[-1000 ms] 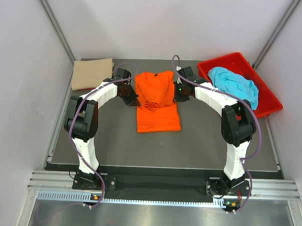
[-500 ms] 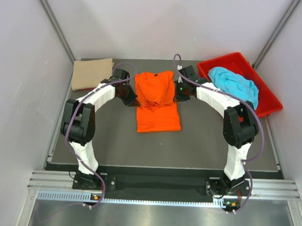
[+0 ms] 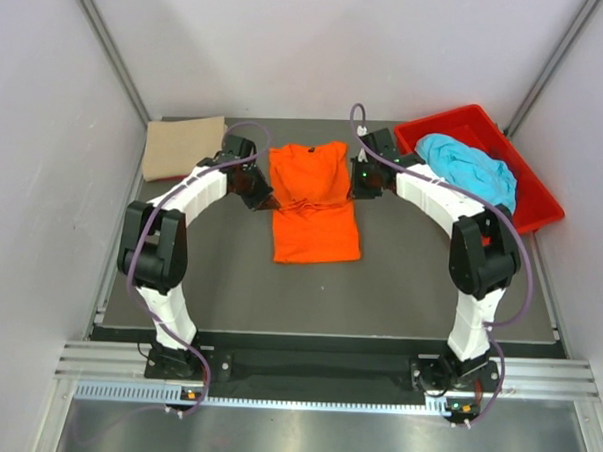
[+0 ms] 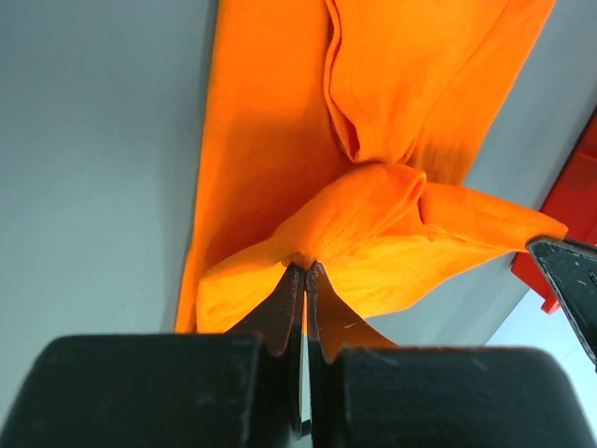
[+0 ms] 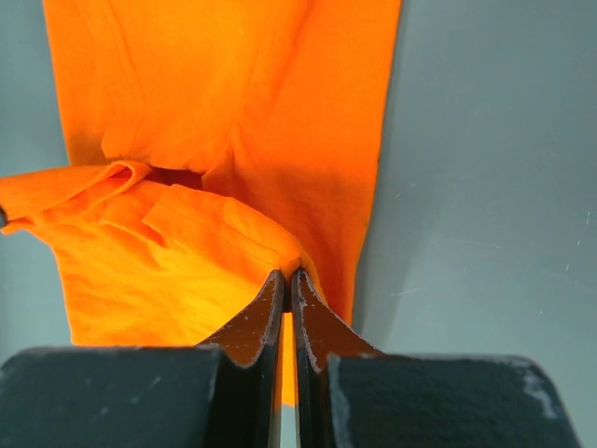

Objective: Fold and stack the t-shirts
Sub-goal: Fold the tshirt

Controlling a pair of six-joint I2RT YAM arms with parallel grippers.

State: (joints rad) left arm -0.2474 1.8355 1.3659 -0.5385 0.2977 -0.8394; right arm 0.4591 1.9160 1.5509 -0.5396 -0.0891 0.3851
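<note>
The orange t-shirt (image 3: 316, 202) lies lengthwise in the middle of the dark table, its two sides pinched and raised a little near mid-length. My left gripper (image 3: 263, 192) is shut on the shirt's left edge, and the pinched cloth (image 4: 308, 257) shows at its tips in the left wrist view. At the right edge my right gripper (image 3: 356, 184) is shut on the cloth (image 5: 291, 264). A tan t-shirt (image 3: 183, 147) lies folded at the back left corner. A turquoise t-shirt (image 3: 469, 169) is crumpled in the red bin (image 3: 535, 211).
The red bin stands at the table's back right, close to the right arm's elbow. White walls enclose the table on three sides. The table's near edge (image 3: 327, 337) runs just ahead of the arm bases.
Both grippers have carried the pinched orange cloth a little farther up from the table. The fold line on the shirt has hardly shifted across the table.
</note>
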